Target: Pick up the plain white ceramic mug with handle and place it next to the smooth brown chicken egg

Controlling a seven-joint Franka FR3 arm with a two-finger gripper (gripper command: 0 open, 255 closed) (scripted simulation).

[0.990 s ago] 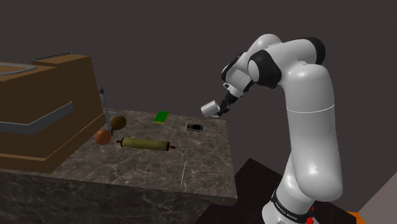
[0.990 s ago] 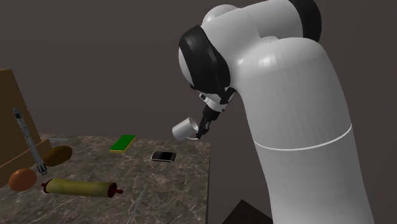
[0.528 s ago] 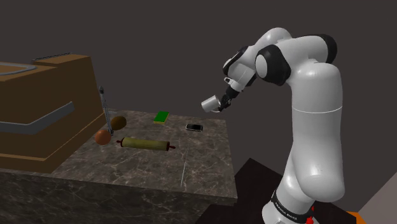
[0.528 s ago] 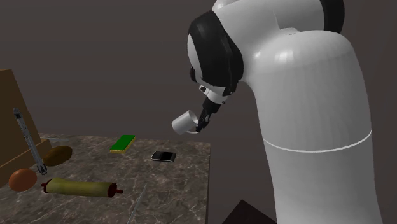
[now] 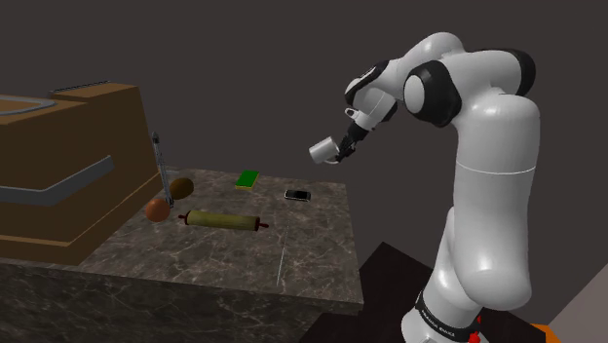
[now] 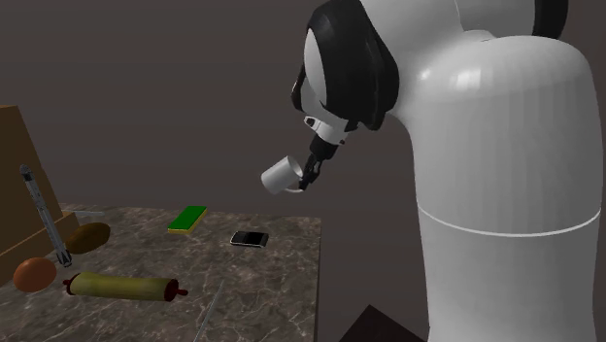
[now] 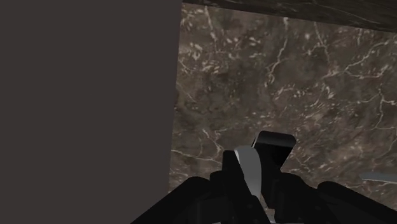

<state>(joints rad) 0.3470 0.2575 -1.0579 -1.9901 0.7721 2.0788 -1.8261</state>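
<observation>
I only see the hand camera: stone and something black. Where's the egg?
Observer: The egg lies far across the counter, near the wooden cabinet.
Operator: Is my mug up high?
Observer: Yes, the jaws hold the mug in the air, tipped sideways, off the counter.
Operator: What's by the egg?
Observer: A rolling pin lies close beside it.

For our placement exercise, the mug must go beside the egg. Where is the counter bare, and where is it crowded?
Bare: the counter below the egg and rolling pin in the shoulder view, and the strip between rolling pin and phone. Crowded: just above the egg, where a brown oval thing and a leaning tool sit close.
</observation>
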